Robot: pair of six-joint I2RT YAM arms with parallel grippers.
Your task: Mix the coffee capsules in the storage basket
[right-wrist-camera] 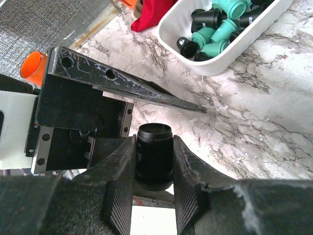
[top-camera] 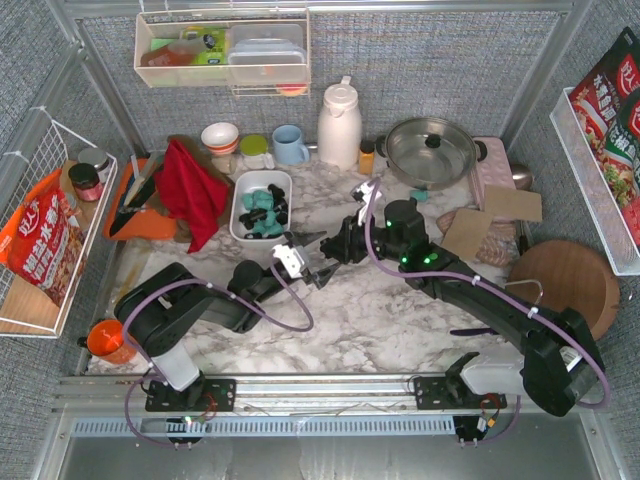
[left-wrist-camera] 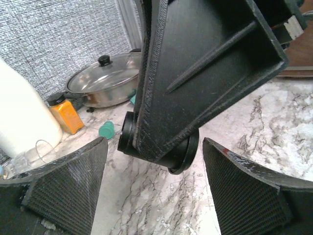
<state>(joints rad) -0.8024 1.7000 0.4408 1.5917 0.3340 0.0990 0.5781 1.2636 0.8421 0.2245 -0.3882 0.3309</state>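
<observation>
The white storage basket (top-camera: pixel 243 190) (right-wrist-camera: pixel 215 63) stands left of the table's middle, holding several teal and black coffee capsules (top-camera: pixel 264 208) (right-wrist-camera: pixel 215 30). Just in front of it, above the marble, my right gripper (top-camera: pixel 331 252) (right-wrist-camera: pixel 154 146) is shut on one black capsule (right-wrist-camera: pixel 154 161) (left-wrist-camera: pixel 183 154). My left gripper (top-camera: pixel 312 258) (left-wrist-camera: pixel 155 145) faces it, open, with its fingers (left-wrist-camera: pixel 68 186) on either side of that capsule and not touching it. One teal capsule (left-wrist-camera: pixel 106 129) (top-camera: pixel 420 195) lies loose on the table near the pan.
Behind stand a lidded steel pan (top-camera: pixel 430 150), a white thermos (top-camera: pixel 339 125), a black-lidded orange jar (left-wrist-camera: pixel 66 115), a blue mug (top-camera: pixel 290 145) and a red cloth (top-camera: pixel 190 190). A round wooden board (top-camera: pixel 565 285) lies at the right. Wire baskets hang on both side walls.
</observation>
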